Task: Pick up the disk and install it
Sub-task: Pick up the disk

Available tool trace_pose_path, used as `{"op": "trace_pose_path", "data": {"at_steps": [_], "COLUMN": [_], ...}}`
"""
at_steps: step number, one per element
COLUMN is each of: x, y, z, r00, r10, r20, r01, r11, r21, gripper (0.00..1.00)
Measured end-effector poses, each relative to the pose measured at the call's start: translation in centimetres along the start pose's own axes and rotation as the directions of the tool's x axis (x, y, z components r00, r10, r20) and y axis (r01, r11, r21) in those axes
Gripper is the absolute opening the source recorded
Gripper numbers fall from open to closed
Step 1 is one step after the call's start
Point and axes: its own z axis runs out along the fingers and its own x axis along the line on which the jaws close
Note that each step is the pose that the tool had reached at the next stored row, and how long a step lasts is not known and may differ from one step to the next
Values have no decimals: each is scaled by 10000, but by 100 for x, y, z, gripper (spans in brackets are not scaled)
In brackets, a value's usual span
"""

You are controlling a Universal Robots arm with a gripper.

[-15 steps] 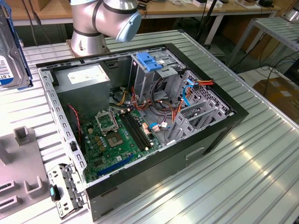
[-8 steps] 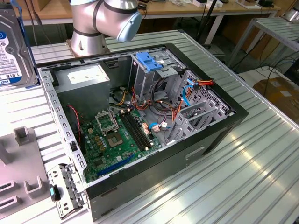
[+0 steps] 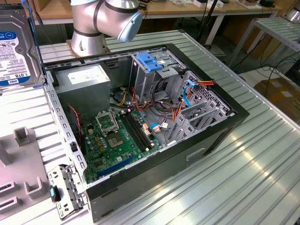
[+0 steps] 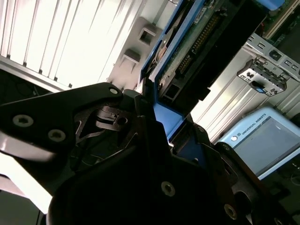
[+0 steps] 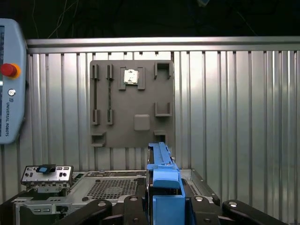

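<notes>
The disk (image 3: 15,47) hangs in the air at the exterior view's upper left, above the ribbed table, with its white and blue label facing the camera and a blue rail along its side. In the first wrist view the disk (image 5: 161,171) stands edge-on between the black fingers (image 5: 99,206) of my gripper (image 5: 164,208), which is shut on it. The second wrist view looks along the disk (image 4: 202,41) from below, showing its circuit-board face and connector, with the blue rail held in the gripper (image 4: 159,110).
An open computer case (image 3: 220,133) lies on the table, its motherboard (image 3: 117,140) exposed. Inside are a grey drive cage with a blue bracket (image 3: 150,61), cables and a power-supply box (image 3: 86,79). A grey holder plate (image 5: 131,103) and a teach pendant (image 5: 9,79) lie nearby.
</notes>
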Motion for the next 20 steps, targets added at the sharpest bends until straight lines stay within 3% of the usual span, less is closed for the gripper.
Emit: {"op": "trace_pose_path", "data": {"at_steps": [3, 6, 12, 15, 18, 20], "x": [97, 147, 191, 199, 208, 213], "y": [-14, -53, -256, -431, -668, -778], "z": [5, 12, 26, 30, 33, 35], "r00": [10000, 10000, 10000, 10000, 10000, 10000], "r10": [0, 0, 0, 1, 0, 0], "r20": [-1, -13, -22, -23, -23, -23], "r01": [0, 0, 0, -1, 0, 0], "r11": [10000, 10000, 10000, 10000, 10000, 10000], "r21": [1, 2, 2, 2, 2, 2], "gripper": [37, 37, 37, 37, 37, 37]}}
